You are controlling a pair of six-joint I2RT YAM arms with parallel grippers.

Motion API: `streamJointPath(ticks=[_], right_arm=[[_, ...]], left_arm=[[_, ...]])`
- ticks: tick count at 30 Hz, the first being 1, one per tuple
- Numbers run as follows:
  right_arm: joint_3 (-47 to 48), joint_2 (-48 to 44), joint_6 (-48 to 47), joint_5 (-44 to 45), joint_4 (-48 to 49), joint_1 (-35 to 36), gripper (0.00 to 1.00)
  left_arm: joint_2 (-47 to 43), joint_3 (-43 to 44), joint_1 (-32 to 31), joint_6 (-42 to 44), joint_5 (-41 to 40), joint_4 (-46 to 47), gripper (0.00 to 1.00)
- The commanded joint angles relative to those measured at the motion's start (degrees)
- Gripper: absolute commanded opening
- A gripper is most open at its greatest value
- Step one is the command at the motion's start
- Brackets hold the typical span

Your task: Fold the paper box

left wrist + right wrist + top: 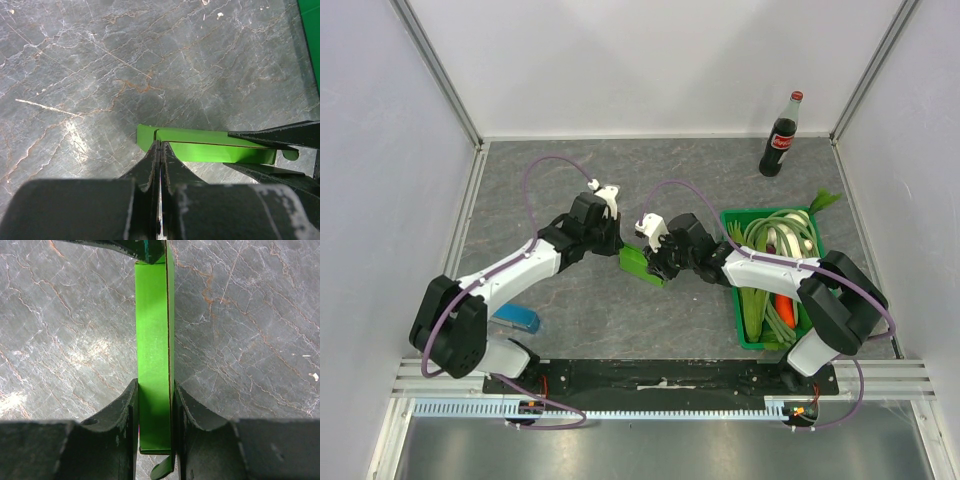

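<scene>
The lime-green paper box point(639, 264) is held opened out just above the grey tabletop, between the two arms. My right gripper point(155, 390) is shut on its near end, one finger on each broad face, and a small flap hangs below the fingers. The box point(152, 325) runs away from that grip toward my left gripper point(619, 247). In the left wrist view, my left gripper point(160, 143) is shut, its fingertips pinching the thin card edge at the box's point(210, 146) other end. Both of the right arm's fingers point(275, 137) show there on the box's far part.
A dark-green crate point(730, 218) of vegetables stands to the right, close under the right arm; its edge point(311, 30) shows in the left wrist view. A cola bottle point(780, 135) stands at the back right. A small blue block point(517, 320) lies by the left arm's base.
</scene>
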Motion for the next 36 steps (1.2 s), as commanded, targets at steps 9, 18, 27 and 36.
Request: streamJointPath(ticks=[9,18,27,36], right_arm=[[0.82,0.54,-0.43,-0.85,-1.89,-0.01,0.17],[0.82,0.01,-0.43,0.64,-1.54,0.07,0.17],[2.23,0.19,-0.52,2.49,-2.06,0.16,0.19],[1.79,-0.87,2.73,5.03,-1.53,0.07,0.3]], left_arm=[[-2.59,-5.97,-2.25,3.46,-9.4,0.31,0.02],[-7.59,-13.17,-3.65,-1.9,-12.3,5.84,0.02],[-9.01,-17.48,-5.14,-7.44,-16.51,6.8,0.02],[-13.31,-24.61,-8.57,-11.57,-21.61,12.79,0.02]])
